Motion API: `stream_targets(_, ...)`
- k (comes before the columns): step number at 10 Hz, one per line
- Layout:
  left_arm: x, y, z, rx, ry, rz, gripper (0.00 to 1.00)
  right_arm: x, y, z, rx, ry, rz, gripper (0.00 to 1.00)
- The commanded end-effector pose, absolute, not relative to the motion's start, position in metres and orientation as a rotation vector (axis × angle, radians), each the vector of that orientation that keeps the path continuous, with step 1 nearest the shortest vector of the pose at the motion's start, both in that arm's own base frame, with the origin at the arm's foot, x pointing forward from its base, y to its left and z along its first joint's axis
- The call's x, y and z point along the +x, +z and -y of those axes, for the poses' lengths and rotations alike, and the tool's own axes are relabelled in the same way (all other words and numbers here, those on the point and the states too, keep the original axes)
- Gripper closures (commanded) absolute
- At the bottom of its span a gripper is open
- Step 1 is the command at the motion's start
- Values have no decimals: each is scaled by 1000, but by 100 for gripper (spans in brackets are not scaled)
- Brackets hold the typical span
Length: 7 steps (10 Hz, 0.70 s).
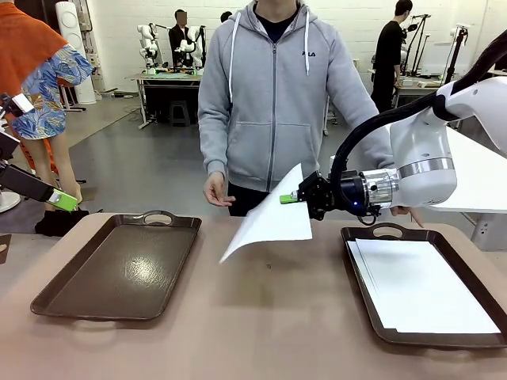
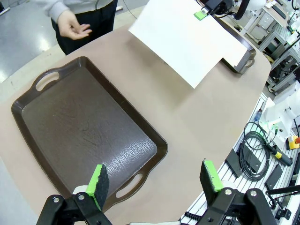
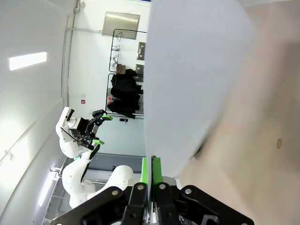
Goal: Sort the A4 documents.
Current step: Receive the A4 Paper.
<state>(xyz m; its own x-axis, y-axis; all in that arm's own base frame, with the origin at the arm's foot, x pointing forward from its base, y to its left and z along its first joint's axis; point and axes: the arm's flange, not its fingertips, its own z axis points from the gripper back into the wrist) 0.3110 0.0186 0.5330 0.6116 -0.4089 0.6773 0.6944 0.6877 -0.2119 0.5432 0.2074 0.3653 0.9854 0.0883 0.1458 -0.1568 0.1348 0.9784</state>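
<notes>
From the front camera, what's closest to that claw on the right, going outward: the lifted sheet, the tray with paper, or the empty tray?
1. Lifted sheet: pinched in the right gripper, mid-table.
2. Tray with paper: just below, on the right.
3. Empty tray: far left.

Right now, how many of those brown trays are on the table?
2. One tray lies at the robot's left, nothing in it. The other tray lies at its right, holding white paper sheets. Between them the right hand holds one sheet up.
</notes>
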Motion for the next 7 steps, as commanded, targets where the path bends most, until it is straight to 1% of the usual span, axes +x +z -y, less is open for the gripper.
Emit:
stream_targets(1, 312, 532, -21, -508, -679, 646, 0, 545, 366, -208, 1427, 167, 74, 100)
stream_targets(7, 312, 532, -21, -508, -679, 646, 0, 545, 366, -208, 1427, 167, 74, 100)
